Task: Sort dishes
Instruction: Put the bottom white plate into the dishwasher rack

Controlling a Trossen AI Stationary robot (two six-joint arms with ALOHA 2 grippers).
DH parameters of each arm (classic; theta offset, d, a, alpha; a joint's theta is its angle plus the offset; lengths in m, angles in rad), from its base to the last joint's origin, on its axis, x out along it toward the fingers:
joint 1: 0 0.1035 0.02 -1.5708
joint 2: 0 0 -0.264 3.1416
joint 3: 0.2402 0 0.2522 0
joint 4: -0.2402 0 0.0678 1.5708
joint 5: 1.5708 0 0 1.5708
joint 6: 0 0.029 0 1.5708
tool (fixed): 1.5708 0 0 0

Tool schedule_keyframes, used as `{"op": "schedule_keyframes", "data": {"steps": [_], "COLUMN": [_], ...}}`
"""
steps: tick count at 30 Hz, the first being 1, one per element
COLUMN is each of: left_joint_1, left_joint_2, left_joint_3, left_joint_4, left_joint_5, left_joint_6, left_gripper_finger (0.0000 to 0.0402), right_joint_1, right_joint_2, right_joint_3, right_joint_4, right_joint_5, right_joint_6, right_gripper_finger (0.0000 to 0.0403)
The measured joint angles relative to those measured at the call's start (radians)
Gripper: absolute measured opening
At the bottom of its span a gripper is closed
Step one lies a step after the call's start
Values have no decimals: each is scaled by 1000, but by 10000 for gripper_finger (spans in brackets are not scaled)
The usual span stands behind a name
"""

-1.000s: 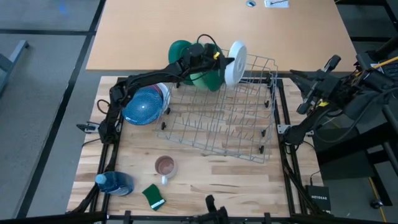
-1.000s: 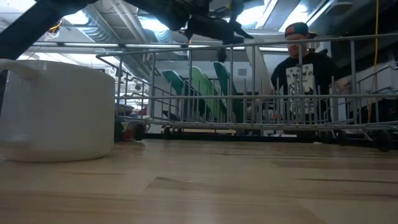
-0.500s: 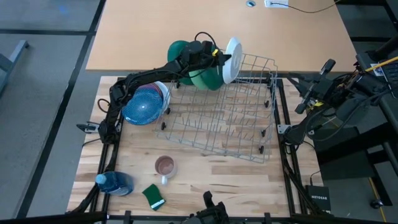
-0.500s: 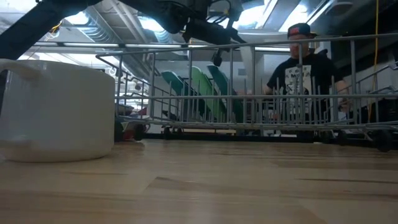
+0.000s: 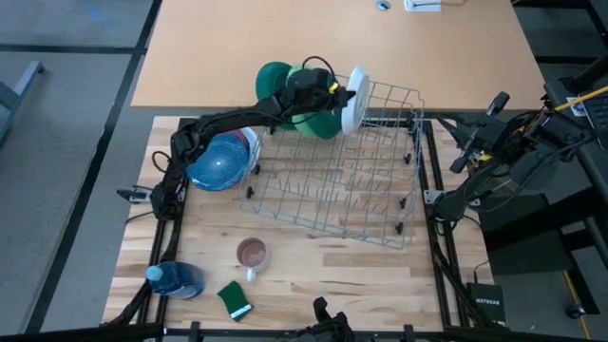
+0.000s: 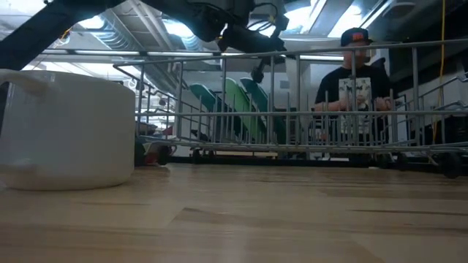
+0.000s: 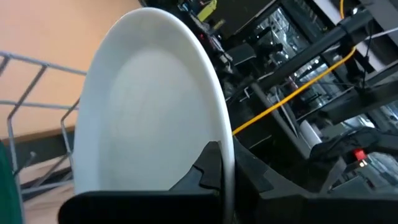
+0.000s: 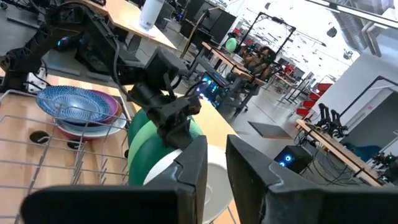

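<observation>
My left gripper (image 5: 334,92) reaches over the far left corner of the wire rack (image 5: 342,176) and is shut on a white plate (image 5: 357,97). The plate stands on edge right beside the green plates (image 5: 296,100), which stand upright in the rack's slots (image 6: 234,109). A stack of plates with a blue one on top (image 5: 223,160) lies on the table left of the rack. My right gripper (image 8: 214,165) hangs open beyond the table's right edge, with nothing between its fingers. My left gripper pinches the white plate's rim (image 7: 225,149) between its two fingers, one finger (image 7: 205,171) on each face. The fingers come about level from the table's left side. The plate stands nearly upright at the rack's far edge; whether its lower edge rests on the wires I cannot tell.
A small mug (image 5: 252,254), a green sponge (image 5: 235,300) and a blue bottle (image 5: 176,279) stand near the table's front left. The mug fills the left of the low view (image 6: 66,131). A person (image 6: 355,80) works behind the table.
My left gripper has tipped slightly, and the white plate in it now stands more upright, closer against the green plates. My right arm has sunk a little beyond the table's right edge.
</observation>
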Motion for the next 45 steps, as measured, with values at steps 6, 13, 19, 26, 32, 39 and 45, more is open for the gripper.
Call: {"op": "schedule_keyframes", "data": {"steps": [6,13,19,26,32,39,45], "left_joint_1": [-5,-6,-13,-13,-2,-2,13], "left_joint_2": [49,74,74,74,74,72,63], "left_joint_3": [0,0,0,2,5,5,5], "left_joint_4": [-3,-28,-16,-23,-17,-23,-75], "left_joint_5": [-15,-36,-38,-42,-45,-46,-45], "left_joint_6": [-40,-86,-53,-43,29,123,177], "left_gripper_finger": [0,8,5,25,57,98,127], "right_joint_1": [0,0,0,0,0,0,0], "right_joint_2": [0,-1,0,0,0,0,0], "right_joint_3": [-20,-36,-36,-36,-36,-36,-36], "right_joint_4": [1,-1,0,0,0,0,0], "right_joint_5": [-4,-51,-51,-51,-52,-52,-59], "right_joint_6": [0,7,26,34,45,45,60], "right_gripper_finger": [65,65,65,65,65,65,65]}}
